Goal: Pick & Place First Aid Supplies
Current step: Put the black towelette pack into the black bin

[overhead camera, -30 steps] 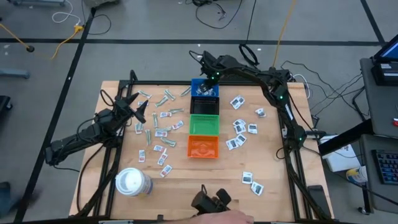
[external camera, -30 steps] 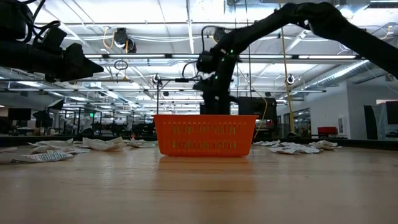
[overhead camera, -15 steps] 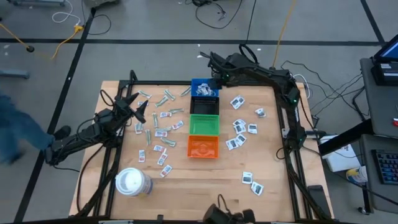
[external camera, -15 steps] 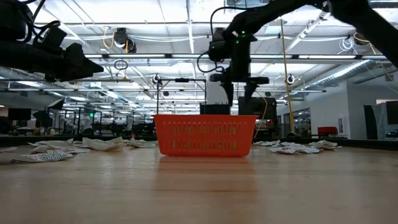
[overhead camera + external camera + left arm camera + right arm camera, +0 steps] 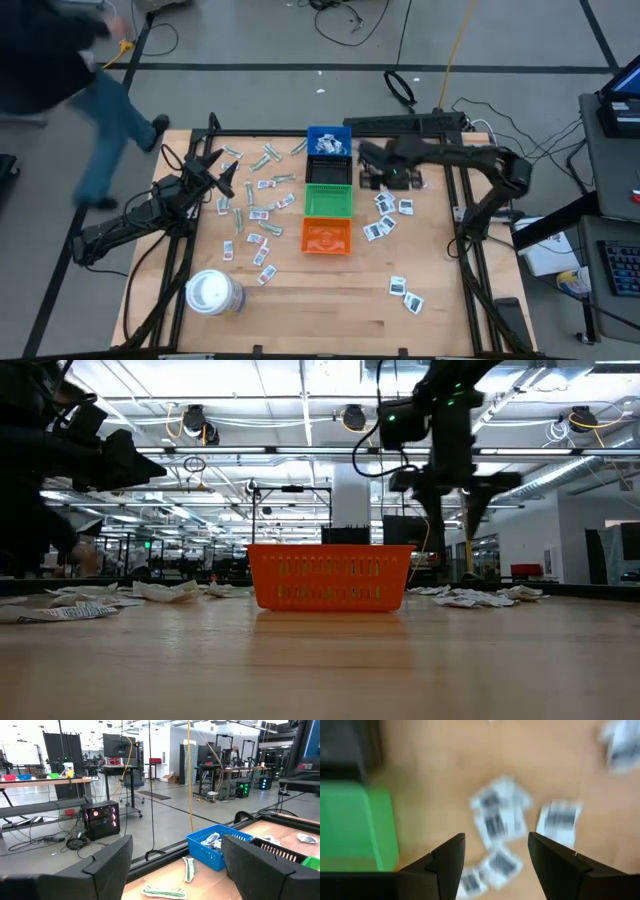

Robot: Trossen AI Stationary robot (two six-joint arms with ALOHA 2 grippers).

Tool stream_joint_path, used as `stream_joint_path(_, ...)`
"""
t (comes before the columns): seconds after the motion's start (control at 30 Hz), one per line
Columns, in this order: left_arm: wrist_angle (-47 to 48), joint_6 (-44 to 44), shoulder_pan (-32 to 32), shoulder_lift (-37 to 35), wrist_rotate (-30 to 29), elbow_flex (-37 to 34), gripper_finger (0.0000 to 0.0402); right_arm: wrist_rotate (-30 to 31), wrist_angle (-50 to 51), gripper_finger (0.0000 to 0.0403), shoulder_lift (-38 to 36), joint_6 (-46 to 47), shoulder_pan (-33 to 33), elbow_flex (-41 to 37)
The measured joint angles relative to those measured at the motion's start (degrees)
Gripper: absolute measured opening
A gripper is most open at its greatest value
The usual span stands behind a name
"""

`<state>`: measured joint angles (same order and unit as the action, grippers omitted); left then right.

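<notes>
White square packets (image 5: 383, 215) scattered on table (image 5: 330, 310) right of green bin (image 5: 328, 200). Right gripper (image 5: 496, 852) above them, fingers spread, nothing held. Left gripper (image 5: 222, 178) spread, empty, over strips (image 5: 262, 200) at left.

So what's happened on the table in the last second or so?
The right gripper swung away from above the blue bin toward the white packets right of the green bin. Its jaws are open with nothing between them. A person walked in past the table's far left corner. The left gripper, the bins and the white roll stayed put.
</notes>
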<state>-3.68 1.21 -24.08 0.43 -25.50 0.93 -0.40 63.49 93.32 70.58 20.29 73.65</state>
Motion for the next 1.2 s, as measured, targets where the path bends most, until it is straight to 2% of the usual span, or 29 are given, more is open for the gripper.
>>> stream_joint_path(0.13,0.00,0.01,-0.01,0.00,0.00,0.00,0.0305,-3.05,-0.96,0.0214,-4.61,8.99,-7.99,-6.84)
stream_joint_path(0.27,0.00,0.02,-0.02,0.00,0.00,0.00,0.0305,-4.92,-1.07,0.0214,-7.31,18.27,-17.18,-10.48)
stream_joint_path(0.7,0.02,0.00,0.00,0.00,0.00,0.00,0.0306,-7.48,-3.93,0.0214,-7.87,44.73,-46.43,-11.32)
stream_joint_path(0.93,0.00,0.02,-0.02,0.00,0.00,0.00,0.0306,-7.41,-8.94,0.0214,-7.85,48.65,-55.99,-11.32)
stream_joint_path(1.2,0.00,0.01,-0.01,-0.02,0.00,0.00,0.0306,-9.03,-10.06,0.0214,-4.79,45.45,-61.00,-11.30)
